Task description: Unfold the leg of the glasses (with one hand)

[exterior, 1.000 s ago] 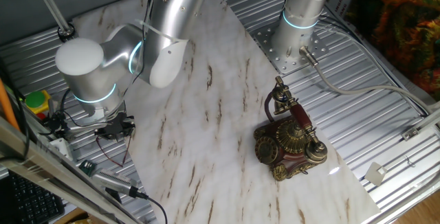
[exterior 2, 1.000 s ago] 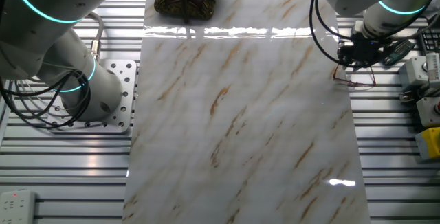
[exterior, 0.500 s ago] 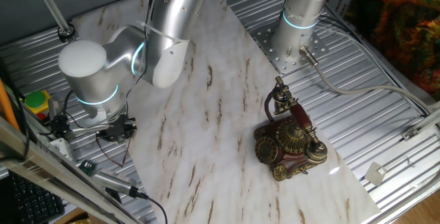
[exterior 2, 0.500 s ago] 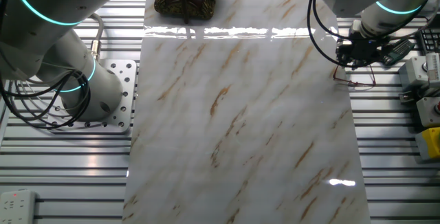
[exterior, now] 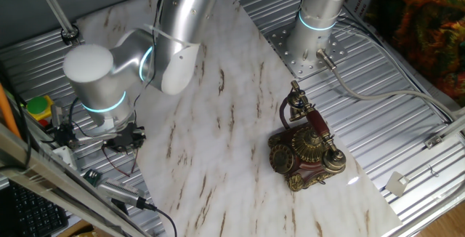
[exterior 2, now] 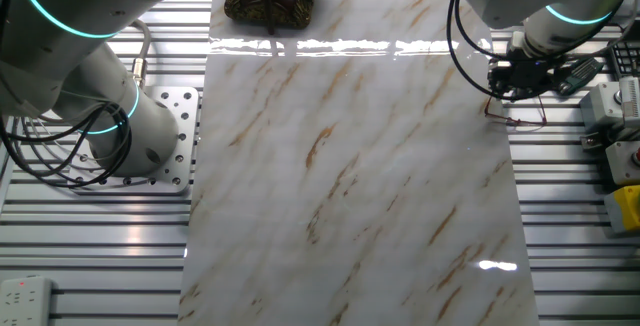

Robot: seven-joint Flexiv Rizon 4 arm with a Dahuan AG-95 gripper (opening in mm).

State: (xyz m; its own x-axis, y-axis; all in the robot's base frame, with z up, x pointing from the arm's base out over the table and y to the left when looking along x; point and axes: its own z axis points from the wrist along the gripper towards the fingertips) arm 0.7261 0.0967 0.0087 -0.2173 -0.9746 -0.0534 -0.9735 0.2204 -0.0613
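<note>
One marble-patterned tabletop (exterior: 218,121), ribbed metal bench (exterior: 407,128), ornate telephone (exterior: 305,150).

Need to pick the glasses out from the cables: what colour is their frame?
Dark reddish-brown thin wire, the glasses lying below the gripper; clearest in the other fixed view.

White brown-veined marble-look sheet (exterior: 218,113) is lying diagonally over ribbed aluminium tabletop (exterior: 407,128), overhead light glaring off it. Orange-green foliage (exterior: 429,19) is sitting at 2 o'clock; white power strip (exterior 2: 25,294) at 8 o'clock in other view.
</note>
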